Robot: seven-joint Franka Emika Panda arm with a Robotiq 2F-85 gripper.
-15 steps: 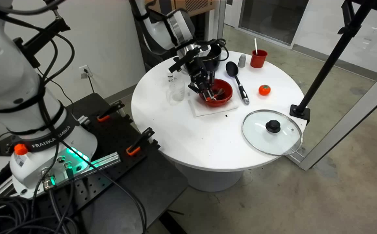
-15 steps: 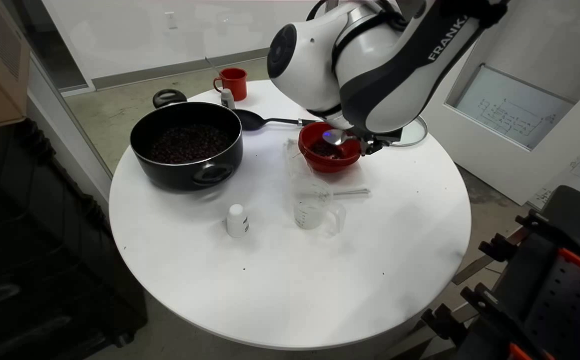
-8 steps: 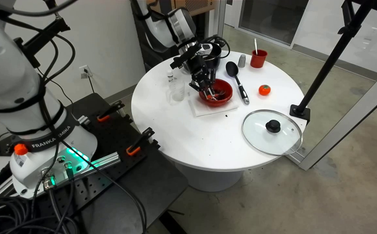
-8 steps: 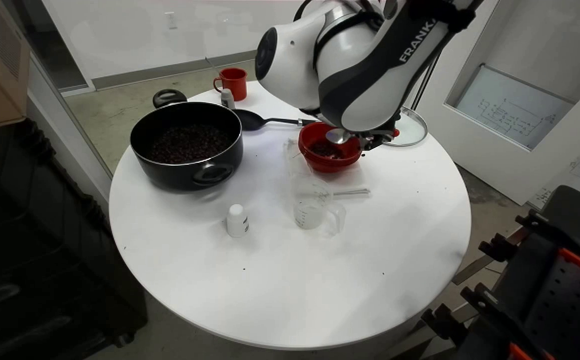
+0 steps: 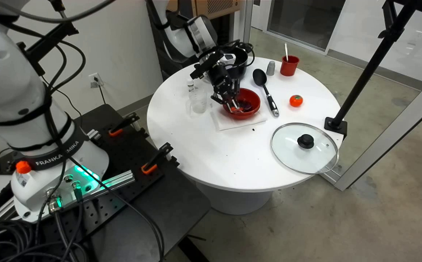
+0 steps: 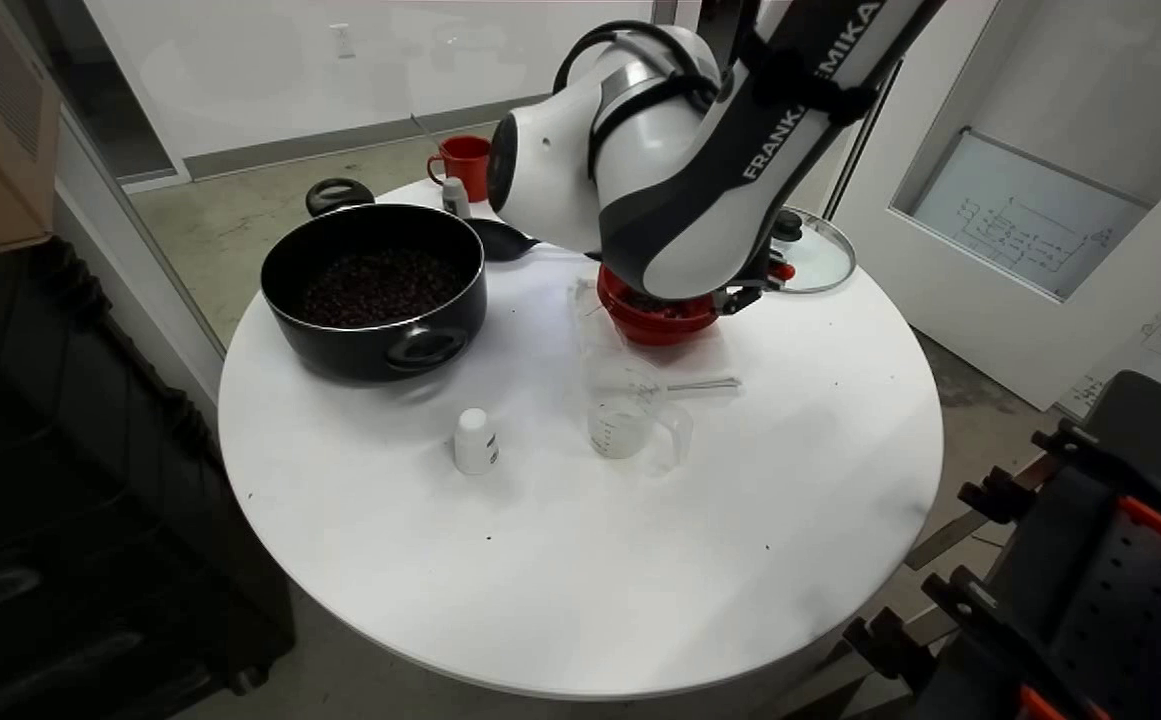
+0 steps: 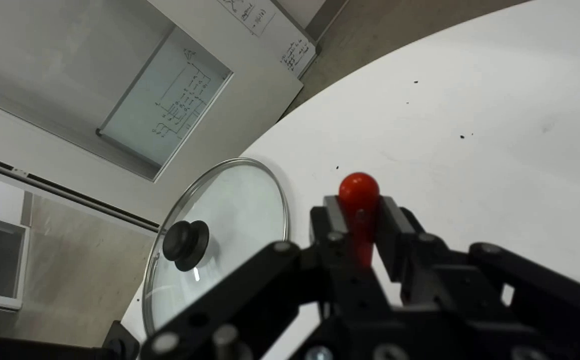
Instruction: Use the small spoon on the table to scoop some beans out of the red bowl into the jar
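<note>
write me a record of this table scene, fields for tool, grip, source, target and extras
tool: small red-handled spoon, head not clearly visible
grip: black two-finger gripper, closed on the spoon's handle
source: round red bowl on white cloth or paper, dark beans inside
target: clear handled measuring jar, upright, apart from the bowl, no beans visible
extras: black pot with beans, round glass lid, red tomato
</note>
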